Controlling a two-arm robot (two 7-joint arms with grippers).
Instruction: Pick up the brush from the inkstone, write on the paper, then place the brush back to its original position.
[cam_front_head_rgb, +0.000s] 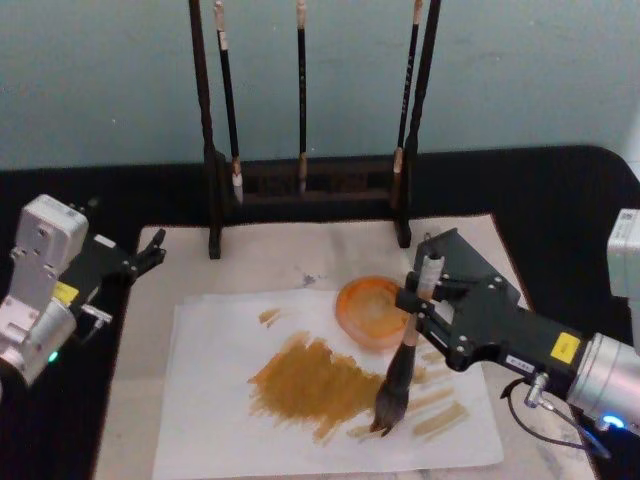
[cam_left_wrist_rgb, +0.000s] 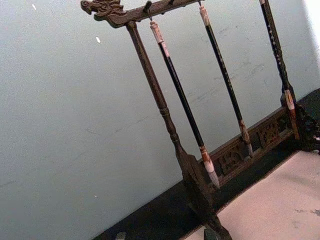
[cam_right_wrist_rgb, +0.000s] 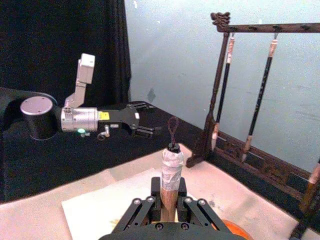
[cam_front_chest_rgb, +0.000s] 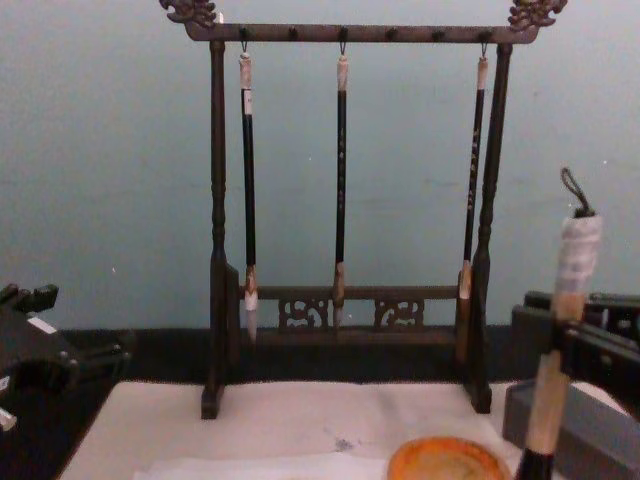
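Black counter (cam_front_head_rgb: 560, 200), cream mat (cam_front_head_rgb: 270, 250) | my right gripper (cam_front_head_rgb: 418, 300) at 4 o'clock, jaws pinching the brush (cam_front_head_rgb: 402, 368) near-upright so bristles meet the paper (cam_front_head_rgb: 215, 400) at 6 o'clock | I judge writing underway, inkstone (cam_front_head_rgb: 368, 308) just beyond for the return | left gripper (cam_front_head_rgb: 150, 252) parked 9 o'clock, jaws spread, clear.

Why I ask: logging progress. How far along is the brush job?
Done: the brush is off the dark grey inkstone and shut in the right gripper. Ochre strokes already mark the paper.
In hand: the bristles appear to touch the paper, mid-writing.
Left: returning the brush to the inkstone.
The left gripper sits parked, open, on the left.
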